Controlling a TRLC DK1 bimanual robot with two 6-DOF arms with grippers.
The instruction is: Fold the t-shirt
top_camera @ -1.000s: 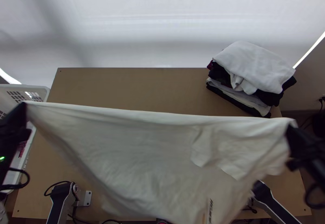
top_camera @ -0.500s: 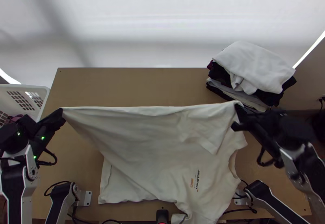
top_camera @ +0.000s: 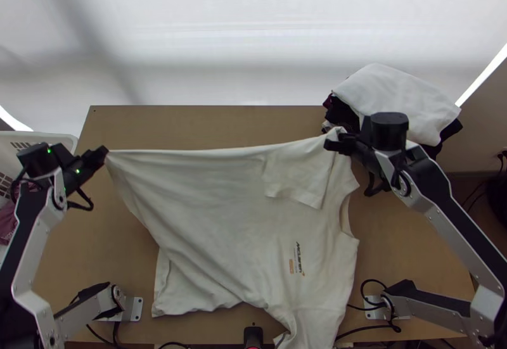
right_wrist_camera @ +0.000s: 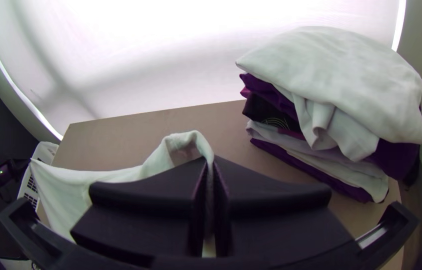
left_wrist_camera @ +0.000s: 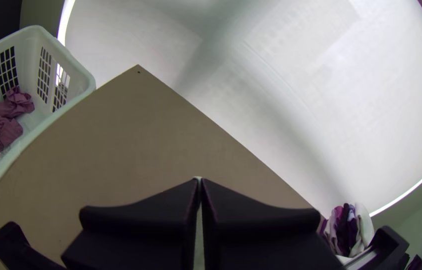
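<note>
1. Holding the cream t-shirt (top_camera: 222, 209) at two points, we had its far side drawn almost straight above the table (top_camera: 165, 121), between the left and right edges.
2. We had the left gripper (top_camera: 104, 153) near the table's left edge, its fingers pressed together on one corner of the shirt.
3. We had the right gripper (top_camera: 334, 142) towards the far right corner, clamped on the shirt's other upper end, close to a stack of clothes (top_camera: 402, 99) with white cloth on top.
4. Below that taut line we saw a sleeve (top_camera: 296, 181) draped over the body, loose folds, and the lower part reaching the near edge.
5. Beside the left edge we had a white basket (top_camera: 60, 137) with bunched mauve cloth (left_wrist_camera: 1, 125) in it.
</note>
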